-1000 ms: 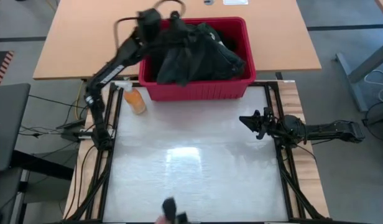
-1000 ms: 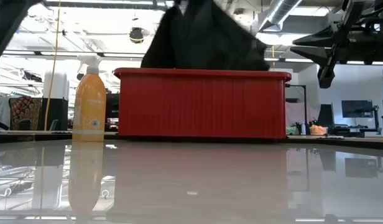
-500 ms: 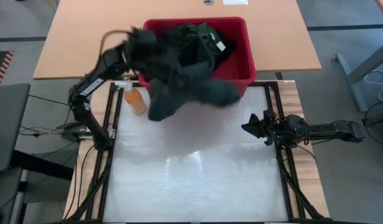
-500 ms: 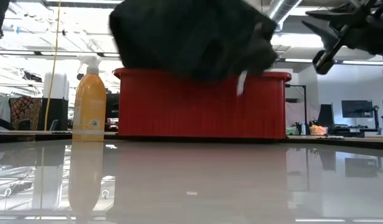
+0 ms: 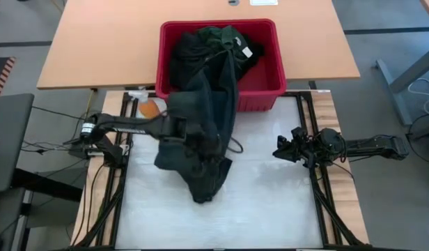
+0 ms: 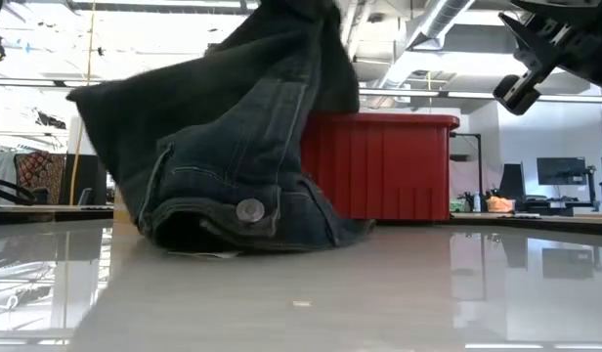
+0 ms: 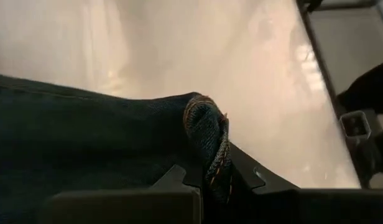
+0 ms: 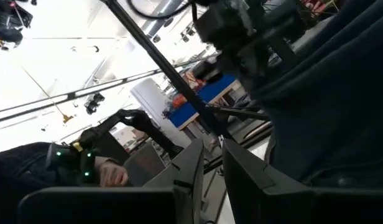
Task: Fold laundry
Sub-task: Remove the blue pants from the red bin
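1. A dark denim garment [image 5: 200,143], a pair of jeans with orange-brown stitching, is draped from a red plastic basket [image 5: 267,87] down onto the pale work surface of the desk [image 5: 270,202].
2. Its upper part hangs over the basket's front rim. Its lower part lies bunched on the desk just in front of the basket.
3. In the low view the jeans [image 6: 233,166] form a tall dark heap. A metal button [image 6: 249,210] shows on the waistband where it rests on the desk.
4. The left hand [image 5: 180,129] reaches in from the left side of the desk, and its fingers are closed tight on the denim.
5. In the left wrist view a folded, stitched edge of the jeans [image 7: 210,134] is pinched between that hand's two dark fingers [image 7: 253,177].
6. More laundry [image 5: 207,45] stays inside the basket: black and dark green cloth. A small white label [image 5: 246,51] lies on top of it.
7. The right hand [image 5: 283,148] waits above the desk's right edge, well apart from the jeans. Its fingers stand slightly apart with nothing between them.
8. An orange spray bottle [image 5: 149,108] stands beside the basket's left front corner, partly hidden by the left arm.
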